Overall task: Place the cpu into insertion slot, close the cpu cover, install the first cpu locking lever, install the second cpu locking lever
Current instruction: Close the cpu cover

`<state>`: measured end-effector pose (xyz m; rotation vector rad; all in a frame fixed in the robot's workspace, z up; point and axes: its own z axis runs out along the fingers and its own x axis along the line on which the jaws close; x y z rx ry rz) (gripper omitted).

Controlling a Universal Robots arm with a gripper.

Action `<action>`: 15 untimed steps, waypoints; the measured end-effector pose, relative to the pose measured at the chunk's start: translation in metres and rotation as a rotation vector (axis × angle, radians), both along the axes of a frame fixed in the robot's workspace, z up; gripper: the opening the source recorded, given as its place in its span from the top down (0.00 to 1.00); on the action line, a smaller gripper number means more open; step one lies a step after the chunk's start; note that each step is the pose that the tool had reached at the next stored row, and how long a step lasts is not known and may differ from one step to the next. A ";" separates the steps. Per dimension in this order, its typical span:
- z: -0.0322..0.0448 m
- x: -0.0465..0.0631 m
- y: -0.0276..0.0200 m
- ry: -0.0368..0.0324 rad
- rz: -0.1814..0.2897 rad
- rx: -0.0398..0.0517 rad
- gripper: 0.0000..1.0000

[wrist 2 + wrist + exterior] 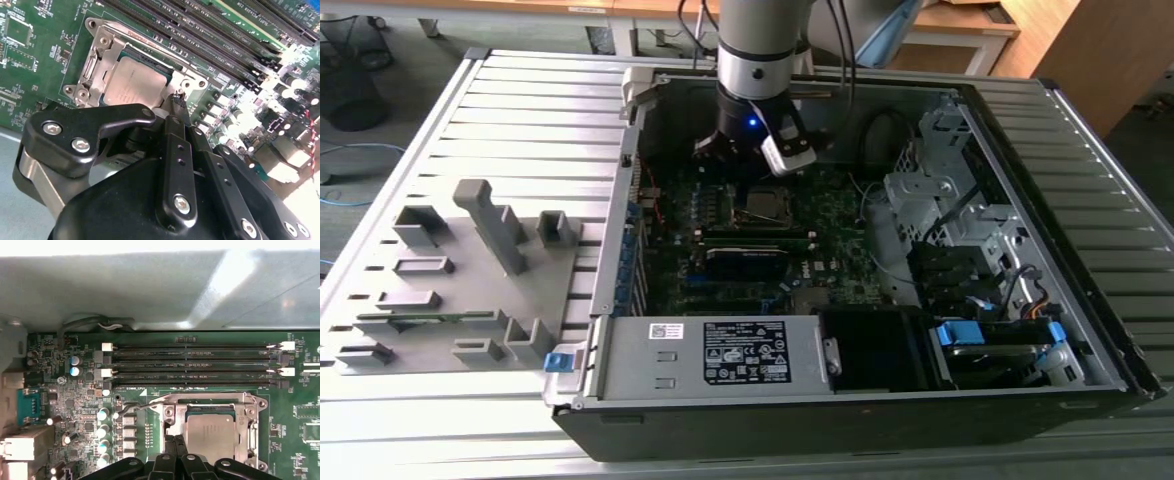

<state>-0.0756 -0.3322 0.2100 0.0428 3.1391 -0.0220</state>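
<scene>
Jaws pressed together at a corner of the cpu cover (pixel 100 65), flat over the cpu (pixel 132 85)

cpu (pixel 134 85) sits flat, silver top showing through the window of the cpu cover (pixel 97 57), which lies down over it. Black gripper (pixel 177 100) in the foreground, tip right at the cover's corner. Long black memory slots (pixel 200 35) run just beside the cover on the green motherboard (pixel 35 75).

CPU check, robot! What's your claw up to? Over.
Claw shut, tips at corner of cpu cover. Cpu seated, cover down around it. Nothing blocking.
</scene>
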 end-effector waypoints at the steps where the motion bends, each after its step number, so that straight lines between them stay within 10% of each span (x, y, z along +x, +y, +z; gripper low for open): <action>1: 0.0021 0.000 0.0000 -0.0001 0.000 0.0000 0.89; 15: 0.0232 0.000 0.0000 -0.0014 0.000 0.0001 0.89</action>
